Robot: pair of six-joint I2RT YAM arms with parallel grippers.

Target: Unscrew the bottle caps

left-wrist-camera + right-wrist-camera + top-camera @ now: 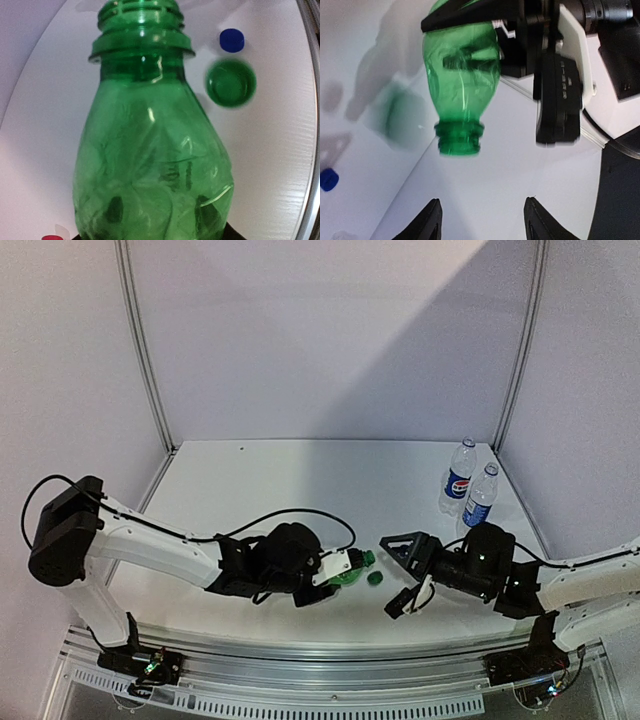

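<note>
White panels enclose a white surface (260,490) on three sides.

Green bottle (350,574): held by the left arm (150,540) near the front middle of the surface. The left jaws are closed around its crumpled body. Its long axis runs roughly level, left to right across the surface. The neck points toward the right arm (590,580) and slightly away from the bases. The mouth is open, with bare thread and no cap on it. The right wrist view suggests the bottle is raised off the surface, judging by its shadow.

Green cap (375,579): apart from the bottle, just beyond its mouth, between the mouth and the right jaws. It is blurred in both wrist views, so I cannot tell whether it rests on the surface.

Right jaws: spread wide and holding nothing. They face the bottle mouth along the same axis.

Blue cap (232,40): loose on the surface, just past the green cap as seen from the left wrist.

Pepsi bottle (458,478) and blue-label bottle (480,498): both upright and close together at the far right corner, the blue-label one partly overlapped by the right arm in the top view. Whether they are capped is too small to tell.
</note>
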